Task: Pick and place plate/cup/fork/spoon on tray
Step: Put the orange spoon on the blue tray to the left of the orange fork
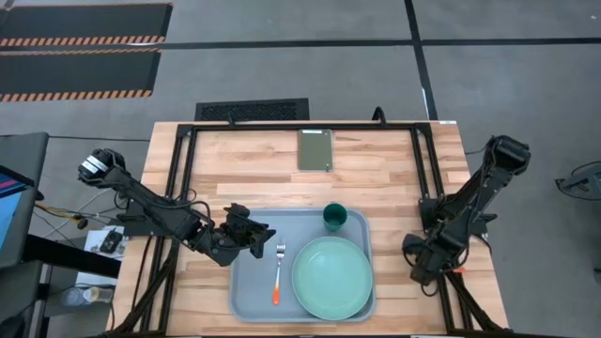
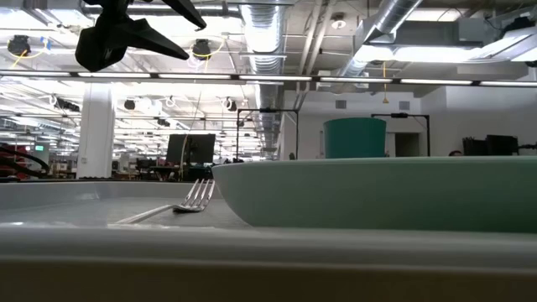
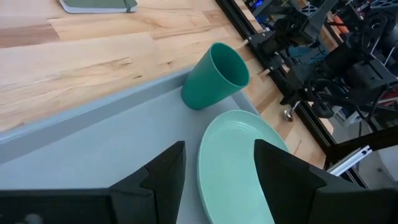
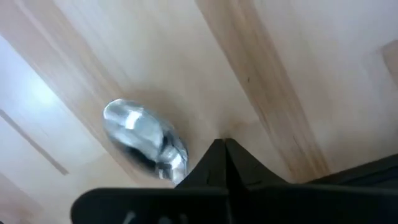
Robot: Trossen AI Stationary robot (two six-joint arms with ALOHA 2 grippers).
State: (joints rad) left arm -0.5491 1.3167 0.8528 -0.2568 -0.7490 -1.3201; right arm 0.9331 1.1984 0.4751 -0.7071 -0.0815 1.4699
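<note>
The grey-blue tray lies at the table's near middle. On it rest the mint-green plate, the teal cup upright at the tray's far right corner, and the orange-handled fork, lying flat left of the plate. My left gripper hangs open and empty above the tray's far left part, pointing toward the plate and cup. My right gripper is low over the bare wood right of the tray, shut, with the spoon's silver bowl showing beside its fingertips. My right gripper is empty beside the spoon; the fingers hide the handle. The fingers point down at the table. The bowl sticks out to one side of the fingertips, over the wood.
A small olive-green slab lies at the table's far middle. Black frame rails run along the table's left and right sides. Bare wood lies between the tray and the right rail. In the low view the tray rim fills the foreground.
</note>
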